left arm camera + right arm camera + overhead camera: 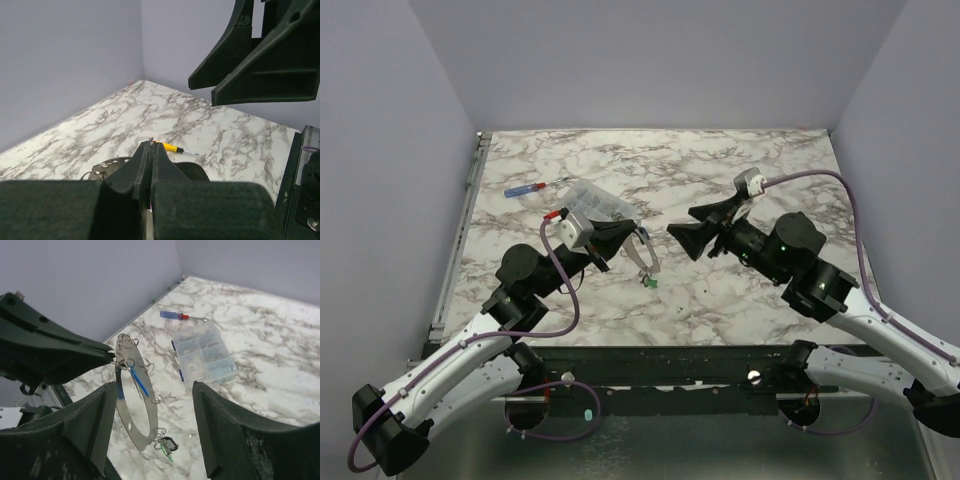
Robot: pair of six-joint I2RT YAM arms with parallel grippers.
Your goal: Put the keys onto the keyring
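Left hand (111,356) is clamped tight on the top edge of the keyring (134,432), holding it up off the desk (740,150) out in the middle, in front of both arms. Right hand (682,224) sits facing it, fingers well apart and nothing between them, the ring framed right in that gap from the wrist view.

The ring hangs from the grip with its long axis running mostly up and down, low end tipped toward the near side and its flat face turned toward the right hand. A blue key (140,382) dangles near the top, pointing down along the loop. A green key (168,446) hangs at the low end; whether it touches the desk, I can't tell.

Looks like a between-keys beat: two appear to be on and the right hand is free. Next move calls for another key, and none shows loose on the desk here; the clear box (205,352) and the screwdriver (175,315) lie beyond. The left hand needs to keep the ring steady, open side presented, while the right picks up something that tiny by its head
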